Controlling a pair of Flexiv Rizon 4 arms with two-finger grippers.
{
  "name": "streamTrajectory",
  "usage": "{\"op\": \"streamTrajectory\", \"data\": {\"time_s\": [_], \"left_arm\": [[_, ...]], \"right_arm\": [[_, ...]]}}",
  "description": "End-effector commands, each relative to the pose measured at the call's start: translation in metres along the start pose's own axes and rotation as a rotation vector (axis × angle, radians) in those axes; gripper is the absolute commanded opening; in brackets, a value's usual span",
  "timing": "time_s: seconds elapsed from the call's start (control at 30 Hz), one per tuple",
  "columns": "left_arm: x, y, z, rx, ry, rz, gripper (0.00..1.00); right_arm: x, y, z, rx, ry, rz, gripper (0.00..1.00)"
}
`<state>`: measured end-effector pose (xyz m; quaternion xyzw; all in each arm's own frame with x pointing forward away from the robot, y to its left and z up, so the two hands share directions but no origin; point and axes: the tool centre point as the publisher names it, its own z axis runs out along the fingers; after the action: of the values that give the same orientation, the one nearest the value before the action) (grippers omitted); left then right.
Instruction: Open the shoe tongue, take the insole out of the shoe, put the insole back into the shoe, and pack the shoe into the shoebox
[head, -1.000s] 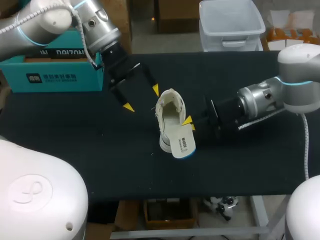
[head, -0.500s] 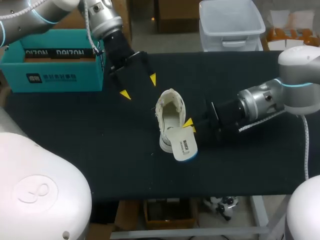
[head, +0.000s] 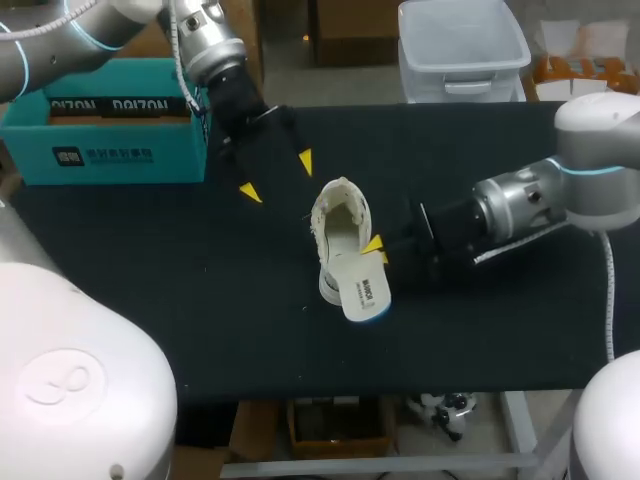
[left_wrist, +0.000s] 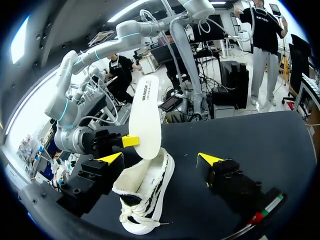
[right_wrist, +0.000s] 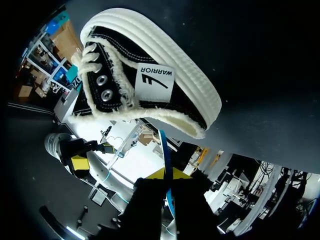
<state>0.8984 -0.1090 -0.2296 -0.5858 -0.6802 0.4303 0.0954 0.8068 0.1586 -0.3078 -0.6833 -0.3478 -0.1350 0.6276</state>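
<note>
While the right pincer (head: 379, 251) is clamped on the thin edge of a white insole (head: 362, 286), the insole stands raised at the end of a black canvas shoe (head: 336, 222) nearest that pincer. The insole's lower end is at the shoe's opening, just below the gripping fingers. Held by its edge like this, the insole can slide lengthwise along the shoe. Whether it is on its way out or going back in cannot be judged from this moment alone.

The shoe lies on the dark tabletop (head: 200, 300) directly beside the right pincer. The left pincer (head: 277, 176) hangs with its fingers spread wide and nothing between them, near the shoe's laced end and not touching it. It seems placed there to steady the shoe or hold the tongue back while the other arm works the insole. From the left wrist camera, the shoe sits just ahead of and under the gap between the spread fingers, with the insole rising beyond it.

The teal shoebox (head: 100, 150) sits behind the left pincer, well apart from the shoe. Packing has not yet begun.
</note>
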Motion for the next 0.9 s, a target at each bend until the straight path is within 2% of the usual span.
{"op": "streamTrajectory", "data": {"time_s": [0.03,0.13,0.3,0.47,0.5,0.63,0.7,0.73,0.9], "left_arm": [[0.012,-0.022,0.019,-0.081,-0.043,0.028,1.0],[0.016,-0.033,0.027,-0.129,-0.072,0.043,1.0],[0.024,-0.051,0.039,-0.239,-0.165,0.06,1.0],[0.033,-0.059,0.049,-0.277,-0.274,0.081,1.0],[0.034,-0.061,0.052,-0.313,-0.294,0.067,1.0],[0.042,-0.066,0.057,-0.301,-0.371,0.048,1.0],[0.043,-0.065,0.055,-0.295,-0.414,-0.015,1.0],[0.044,-0.064,0.053,-0.274,-0.409,-0.025,1.0],[0.044,-0.064,0.053,-0.274,-0.409,-0.025,1.0]], "right_arm": [[0.002,0.0,0.004,-0.001,0.004,-0.005,0.0],[0.004,-0.001,0.008,-0.003,0.006,-0.008,0.0],[0.007,-0.004,0.011,-0.006,0.01,-0.011,0.0],[0.008,-0.003,0.014,-0.009,0.017,-0.011,0.0],[0.008,-0.003,0.015,-0.009,0.021,-0.011,0.0],[0.009,-0.002,0.016,-0.008,0.027,-0.013,0.0],[0.01,-0.002,0.016,-0.009,0.035,-0.018,0.0],[0.01,-0.002,0.016,-0.017,0.038,-0.017,0.0],[0.011,-0.002,0.015,-0.027,0.03,-0.012,0.0]]}}
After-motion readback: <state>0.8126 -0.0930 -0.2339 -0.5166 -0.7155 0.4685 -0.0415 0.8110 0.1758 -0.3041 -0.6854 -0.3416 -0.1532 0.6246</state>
